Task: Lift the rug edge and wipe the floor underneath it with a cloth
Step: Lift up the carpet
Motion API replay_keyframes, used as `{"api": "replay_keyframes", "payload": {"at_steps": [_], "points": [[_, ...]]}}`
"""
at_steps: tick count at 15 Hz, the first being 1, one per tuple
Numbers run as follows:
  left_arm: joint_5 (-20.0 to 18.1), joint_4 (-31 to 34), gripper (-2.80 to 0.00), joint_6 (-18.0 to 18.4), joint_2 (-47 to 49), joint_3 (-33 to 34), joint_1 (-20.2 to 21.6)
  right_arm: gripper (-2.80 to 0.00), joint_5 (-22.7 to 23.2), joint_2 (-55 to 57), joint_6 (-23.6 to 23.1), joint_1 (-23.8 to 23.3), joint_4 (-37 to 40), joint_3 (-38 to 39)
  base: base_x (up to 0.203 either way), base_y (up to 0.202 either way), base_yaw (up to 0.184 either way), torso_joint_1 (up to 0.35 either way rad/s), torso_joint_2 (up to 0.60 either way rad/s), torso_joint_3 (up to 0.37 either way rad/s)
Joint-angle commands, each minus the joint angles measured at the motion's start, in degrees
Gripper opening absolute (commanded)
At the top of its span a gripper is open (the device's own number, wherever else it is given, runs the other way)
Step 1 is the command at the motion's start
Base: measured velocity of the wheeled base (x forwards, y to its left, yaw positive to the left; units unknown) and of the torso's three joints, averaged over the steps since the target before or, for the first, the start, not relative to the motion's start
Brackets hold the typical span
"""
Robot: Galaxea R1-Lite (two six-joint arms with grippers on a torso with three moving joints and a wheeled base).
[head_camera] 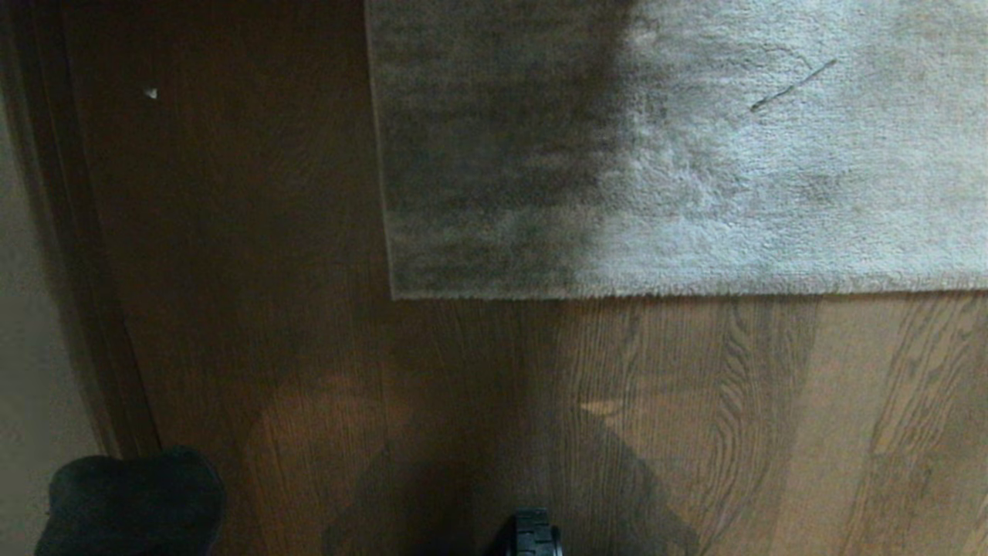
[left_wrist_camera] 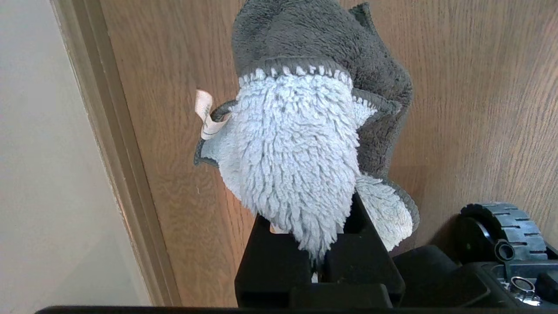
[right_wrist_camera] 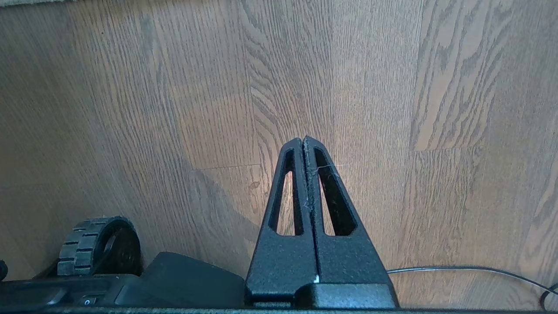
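The rug edge [head_camera: 695, 292] runs straight across the head view, ending in a corner [head_camera: 395, 295] left of centre, and lies flat on the floor [head_camera: 478, 401] of dark brown boards. In the left wrist view my left gripper [left_wrist_camera: 314, 237] is shut on the cloth [left_wrist_camera: 292, 148], a shaggy whitish rag with a dark grey backing that hides the fingertips. The same cloth shows as a dark bundle [head_camera: 131, 502] at the head view's bottom left, well short of the rug. My right gripper [right_wrist_camera: 303, 140] is shut and empty, hanging over bare floor [right_wrist_camera: 392, 87].
A pale wall [head_camera: 23, 347] with a dark baseboard [head_camera: 85, 293] runs along the left. A small white speck [head_camera: 150, 93] lies on the boards left of the rug. My base's wheels [left_wrist_camera: 505, 226] [right_wrist_camera: 98, 246] and a thin cable [right_wrist_camera: 479, 269] sit close to the grippers.
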Motion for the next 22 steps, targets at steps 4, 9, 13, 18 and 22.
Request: {"api": "replay_keyframes", "payload": {"at_steps": [4,9,13,18,22], "points": [[0.01,-0.02,-2.80,0.02,-0.02,0.02,0.00,-2.80,0.05,-0.02,-0.24,-0.04,-0.05,0.00,0.000,0.000,0.000,0.000,0.00,0.000],[0.01,-0.02,-2.80,0.02,-0.02,0.02,0.00,-2.80,0.05,-0.02,-0.17,0.03,-0.13,0.00,0.000,0.000,0.000,0.000,0.00,0.000],[0.01,-0.02,-2.80,0.02,-0.02,0.02,0.00,-2.80,0.05,-0.02,-0.16,0.01,-0.13,0.00,0.000,0.000,0.000,0.000,0.00,0.000],[0.01,-0.02,-2.80,0.02,-0.02,0.02,0.00,-2.80,0.05,-0.02,-0.16,-0.02,-0.13,0.00,0.000,0.000,0.000,0.000,0.00,0.000],[0.01,-0.02,-2.80,0.02,-0.02,0.02,0.00,-2.80,0.05,-0.02,-0.55,0.00,-0.18,0.00,0.000,0.000,0.000,0.000,0.00,0.000]]}}
